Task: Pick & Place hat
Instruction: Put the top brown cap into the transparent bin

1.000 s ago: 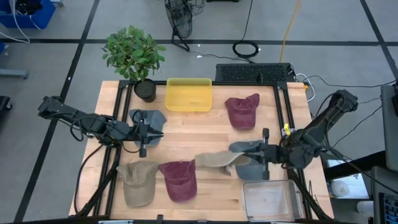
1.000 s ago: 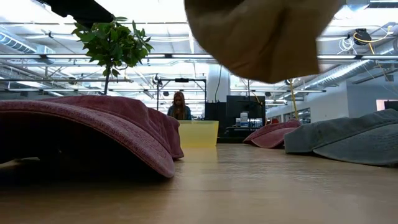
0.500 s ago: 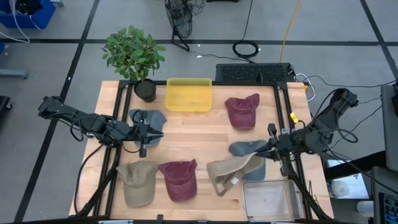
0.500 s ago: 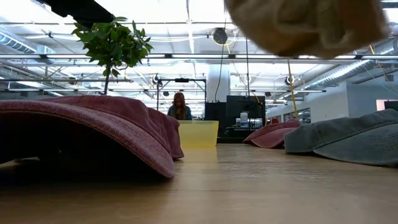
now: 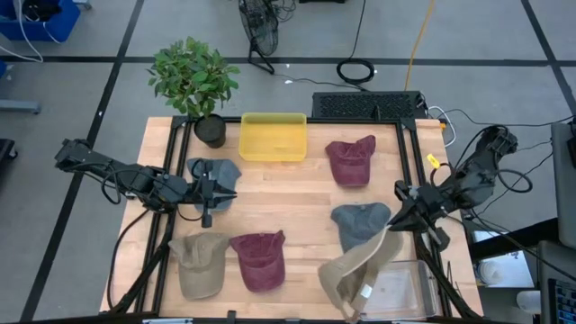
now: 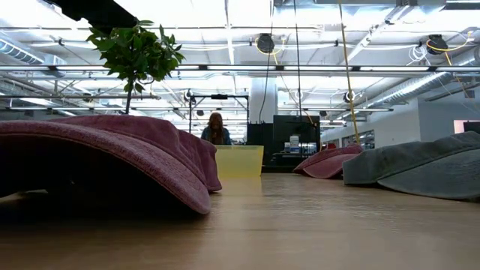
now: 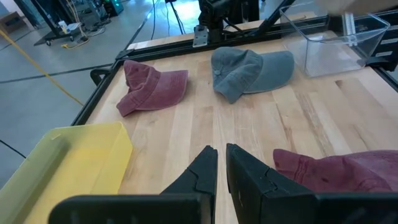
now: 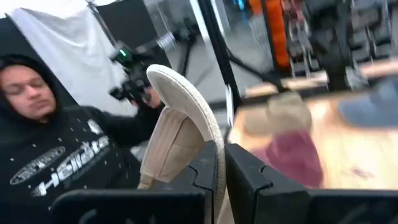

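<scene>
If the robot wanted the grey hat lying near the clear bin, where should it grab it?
Probably the brim. The grey hat lies flat on the table, its crown soft and slumped, while its stiffer brim sticks out toward the clear bin, the right gripper now shut on the tan hat over it. Coming from above at that edge seems easiest.

Bright overhead light; right wrist view blurred, perhaps motion.

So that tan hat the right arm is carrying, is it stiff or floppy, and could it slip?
Probably floppy: the tan hat sags below the right gripper, crown drooping over the clear bin. The brim looks stiffer, keeping its curve. Pinched by one edge only, it may swing or slip.
</scene>
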